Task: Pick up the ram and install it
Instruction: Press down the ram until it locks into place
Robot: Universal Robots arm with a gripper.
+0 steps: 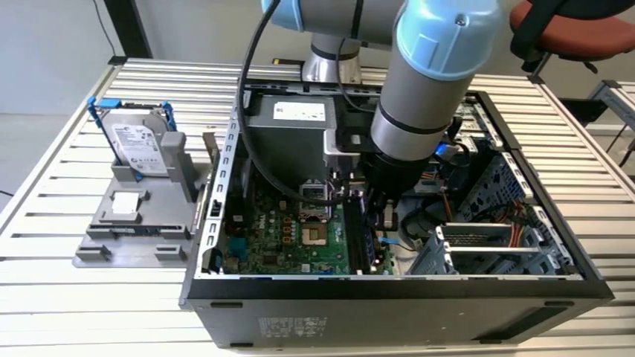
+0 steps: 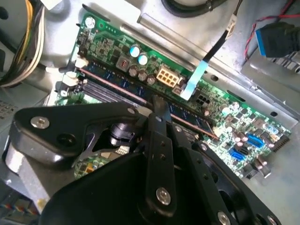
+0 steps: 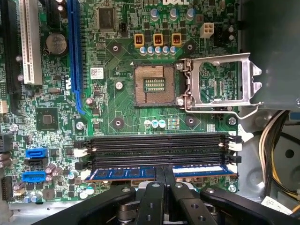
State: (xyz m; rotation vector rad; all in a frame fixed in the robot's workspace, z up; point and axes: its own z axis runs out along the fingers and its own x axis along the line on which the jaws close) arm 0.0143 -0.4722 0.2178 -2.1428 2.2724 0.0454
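1. First wrist view shows the black gripper (image 3: 165, 180) with its fingers drawn together on the top edge of the ram (image 3: 140, 172), a long, thin, dark blue circuit-board stick with black chips. The grip sits near the stick's middle, probably so that a downward push spreads evenly to both ends.
2. The ram stands on edge in the memory slot nearest the gripper, lined up along its length. The white latches (image 3: 80, 152) at the slot ends look tilted outward, so I judge it placed in the slot but cannot tell if it is fully seated.
3. Beside it lie the other black memory slots (image 3: 154, 149), with no sticks in them.
4. Beyond those slots sits the open square processor socket (image 3: 154, 86), its silver metal retention frame (image 3: 220, 82) swung aside.
5. The green motherboard (image 1: 288, 238) lies flat in the open black computer case (image 1: 397, 297) in the exterior view, which is why the arm reaches in from above.
6. Toward the exterior view's left, on the slatted metal surface (image 1: 59, 186), a grey holder (image 1: 134, 238) carries a silver hard drive in a blue frame (image 1: 137, 145) and a small square white-topped part (image 1: 126, 202), kept well apart from the case.
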